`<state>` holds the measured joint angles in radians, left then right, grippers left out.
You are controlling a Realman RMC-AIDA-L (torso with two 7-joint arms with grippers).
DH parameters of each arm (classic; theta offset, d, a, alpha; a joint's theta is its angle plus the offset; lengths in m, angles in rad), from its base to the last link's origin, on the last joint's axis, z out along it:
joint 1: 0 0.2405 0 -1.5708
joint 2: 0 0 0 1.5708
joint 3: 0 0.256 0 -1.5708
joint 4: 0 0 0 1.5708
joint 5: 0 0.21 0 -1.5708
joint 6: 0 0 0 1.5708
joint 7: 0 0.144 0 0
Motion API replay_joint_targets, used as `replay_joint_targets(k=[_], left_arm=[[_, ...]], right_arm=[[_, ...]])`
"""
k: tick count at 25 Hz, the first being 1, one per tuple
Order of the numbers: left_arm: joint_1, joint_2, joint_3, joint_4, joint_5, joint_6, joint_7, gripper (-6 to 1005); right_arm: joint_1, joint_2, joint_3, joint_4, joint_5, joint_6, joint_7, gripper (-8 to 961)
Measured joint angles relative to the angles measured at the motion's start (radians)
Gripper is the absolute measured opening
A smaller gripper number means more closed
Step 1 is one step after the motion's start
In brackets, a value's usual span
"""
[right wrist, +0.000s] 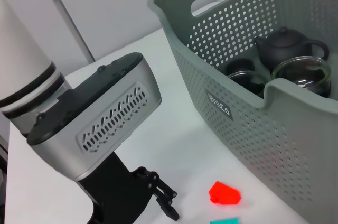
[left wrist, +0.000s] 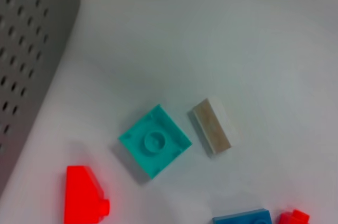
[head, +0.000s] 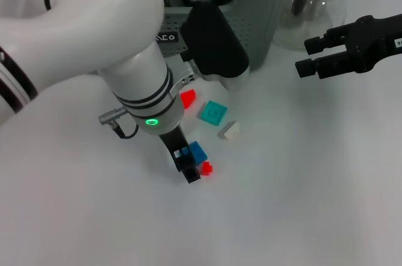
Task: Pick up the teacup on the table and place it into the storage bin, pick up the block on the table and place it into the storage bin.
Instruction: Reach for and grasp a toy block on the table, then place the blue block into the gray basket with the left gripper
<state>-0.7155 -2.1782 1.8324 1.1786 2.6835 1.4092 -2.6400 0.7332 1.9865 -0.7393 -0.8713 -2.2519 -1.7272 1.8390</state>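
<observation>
Your left gripper [head: 190, 169] sits lowest on the table [head: 301, 203], fingers pointing down at the blue block [head: 198, 151] and just beside the small red piece [head: 206, 168]; the fingers are spread.

Blocks, loose on the table, five counted:
- one blue block, flat, square-edged;
- one small red piece, studded;
- one red block [head: 188, 98], sloped, with a stud on one side;
- one teal plate [head: 213, 112], square, with a round stud in its middle;
- one pale brick [head: 229, 130], narrow and oblong, just beside the teal plate.

Bin [head: 251, 27], one: grey-green plastic, perforated walls, rounded rim, cut-out handle, black label. It stands at the table's far edge, behind the blocks. Inside it you have a dark teapot [right wrist: 288, 44] and two round glass-rimmed vessels.

Glass teapot [head: 317, 2], one, black lid, beside the bin.

Right gripper [head: 308, 56]: black, hovering apart over the table's right, fingers parted, holding nothing.

Table: white, smooth, matte.
</observation>
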Motion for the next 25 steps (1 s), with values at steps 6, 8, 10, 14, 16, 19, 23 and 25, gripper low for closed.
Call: replay_joint_targets(k=[6,8,10,14,16,19,23,25], left_arm=[[-0.004,0.000,0.011,-0.009,-0.002,-0.006,0.000,857],[-0.004,0.000,0.011,-0.009,-0.002,-0.010,0.000,857],[-0.004,0.000,0.011,-0.010,-0.003,-0.015,0.000,857],[-0.004,0.000,0.011,-0.011,-0.005,-0.017,0.000,856],[-0.004,0.000,0.011,-0.011,-0.005,-0.018,-0.001,856],[-0.005,0.000,0.011,-0.013,-0.005,-0.018,-0.002,856],[-0.006,0.000,0.017,-0.013,-0.006,-0.018,-0.003,740],[-0.006,0.000,0.017,-0.013,-0.007,-0.018,-0.007,662]], right_arm=[[0.000,0.000,0.000,0.000,0.000,0.000,-0.001,687],[0.000,0.000,0.000,0.000,0.000,0.000,-0.001,687],[0.000,0.000,0.000,0.000,0.000,0.000,-0.001,687],[0.000,0.000,0.000,0.000,0.000,0.000,-0.001,687],[0.000,0.000,0.000,0.000,0.000,0.000,-0.001,687],[0.000,0.000,0.000,0.000,0.000,0.000,-0.001,687],[0.000,0.000,0.000,0.000,0.000,0.000,-0.001,687],[0.000,0.000,0.000,0.000,0.000,0.000,-0.001,687]])
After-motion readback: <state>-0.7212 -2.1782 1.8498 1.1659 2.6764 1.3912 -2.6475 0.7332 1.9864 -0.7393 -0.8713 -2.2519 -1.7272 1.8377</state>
